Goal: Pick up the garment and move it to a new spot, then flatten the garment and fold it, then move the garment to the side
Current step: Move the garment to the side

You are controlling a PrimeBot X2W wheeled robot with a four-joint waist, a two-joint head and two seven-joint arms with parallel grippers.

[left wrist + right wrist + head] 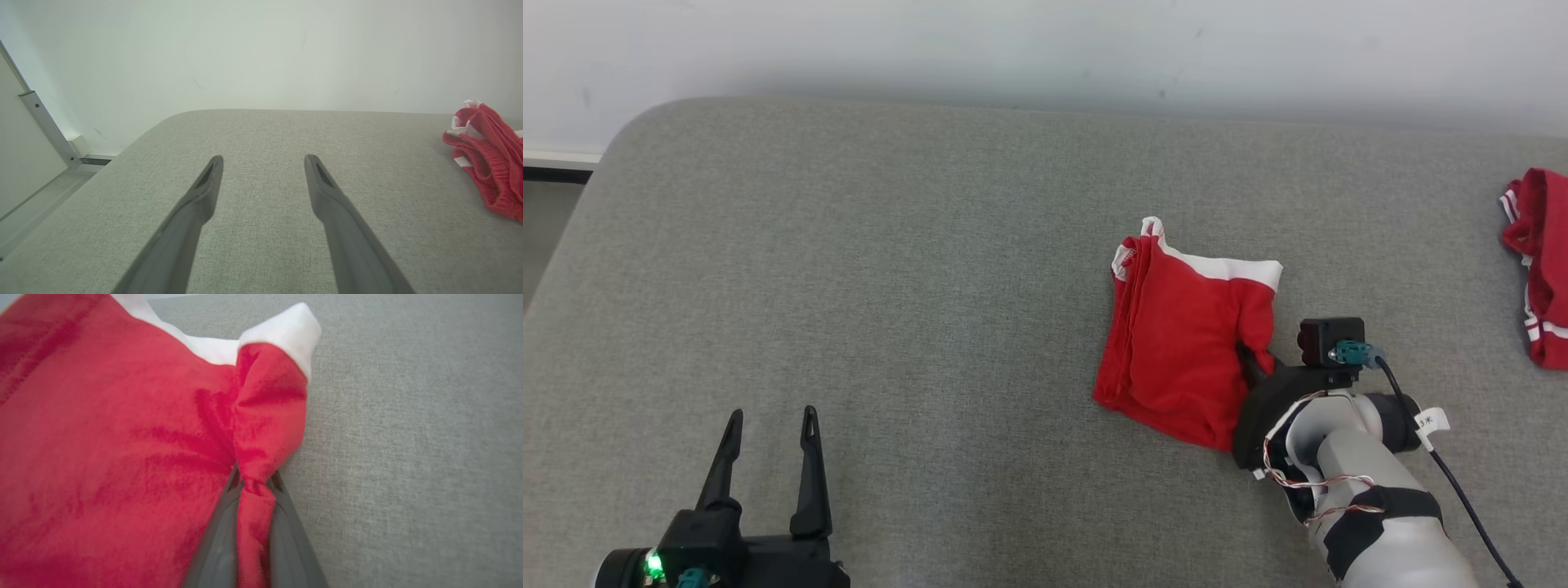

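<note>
**Right gripper [254, 488] pinches the red garment [1176, 343] at its right edge on the grey cushion [890, 286].**
The folded garment lies right of centre. The jaws are drawn narrow on a bunched tuck of cloth below the white band [1233, 269], while the left gripper [772, 425] hangs wide and empty at the near left. The cloth looks light, soft and limp, and is likely to sag and unfold if lifted by this one pinch; a hold through all layers seems safer. Open cushion stretches left, a second garment [1539, 261] crowds the right edge, and a wall [1013, 49] bounds the far side.
</note>
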